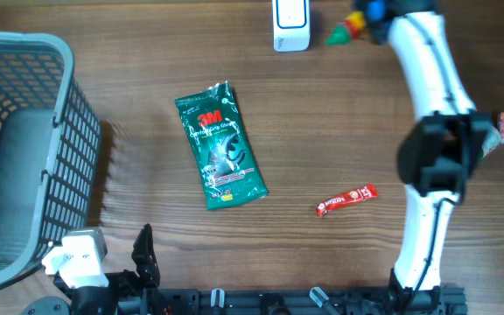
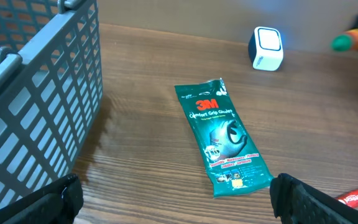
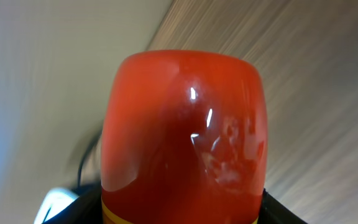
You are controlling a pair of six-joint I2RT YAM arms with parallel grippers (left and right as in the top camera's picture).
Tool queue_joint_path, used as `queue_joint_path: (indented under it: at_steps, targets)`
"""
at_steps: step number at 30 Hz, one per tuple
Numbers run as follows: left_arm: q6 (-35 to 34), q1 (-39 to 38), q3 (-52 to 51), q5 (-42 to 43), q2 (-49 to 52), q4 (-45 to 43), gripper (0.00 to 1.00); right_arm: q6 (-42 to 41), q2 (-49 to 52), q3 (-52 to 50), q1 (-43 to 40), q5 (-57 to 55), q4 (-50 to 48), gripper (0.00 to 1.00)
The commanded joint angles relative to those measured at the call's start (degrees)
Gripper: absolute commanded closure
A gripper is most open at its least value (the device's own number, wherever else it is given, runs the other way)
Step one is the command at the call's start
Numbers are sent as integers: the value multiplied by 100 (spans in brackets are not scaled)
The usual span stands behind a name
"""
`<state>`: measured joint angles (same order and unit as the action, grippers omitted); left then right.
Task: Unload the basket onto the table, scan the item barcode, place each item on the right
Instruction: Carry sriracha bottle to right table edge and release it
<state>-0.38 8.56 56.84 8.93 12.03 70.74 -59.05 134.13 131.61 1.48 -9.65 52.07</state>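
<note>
Wooden table [image 1: 339,131] bears a green "3M" packet [image 1: 221,144]; left fingers [image 2: 48,199] spread wide, right fingers [image 3: 281,214] clamp a red bottle [image 3: 185,137].

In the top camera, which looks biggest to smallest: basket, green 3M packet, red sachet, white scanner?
1. basket
2. green 3M packet
3. red sachet and white scanner: look close, and the scanner is cut off at the edge, so unranked.

A grey basket [image 1: 73,149] at the left — green 3M packet [image 1: 221,144], red sachet [image 1: 346,199] lying apart.
</note>
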Motion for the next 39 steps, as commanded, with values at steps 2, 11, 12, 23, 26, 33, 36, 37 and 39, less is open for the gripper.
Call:
queue_joint_path:
  at_steps: [2, 11, 12, 23, 26, 33, 36, 37, 39]
  targets:
    - [-76, 31, 4, 68, -35, -20, 0, 44, -271, 37, -1147, -407, 525, 66]
    - [-76, 31, 4, 68, -35, -20, 0, 374, 551, -468, -2730, -455, 323, 65]
    - [-76, 31, 4, 66, -35, -20, 0, 374, 619, -468, -2802, -455, 341, 64]
    - [-76, 31, 4, 68, -35, -20, 0, 1071, 625, -201, -3303, -940, 1172, 1]
    - [-76, 31, 4, 68, -35, -20, 0, 1110, 264, 190, -3311, -942, 1727, 0]
    - [-76, 31, 4, 66, -35, -20, 0, 374, -1679, 229, -3198, 1176, 2520, 1]
    - [-76, 31, 4, 66, -35, -20, 0, 286, -2352, 229, -2914, 1493, 3051, 1]
    - [-76, 31, 4, 66, -35, -20, 0, 247, -2597, 229, -2756, 1488, 3220, 1]
    - [-74, 31, 4, 66, -35, -20, 0, 208, -3027, 227, -2422, 1486, 3523, 1]
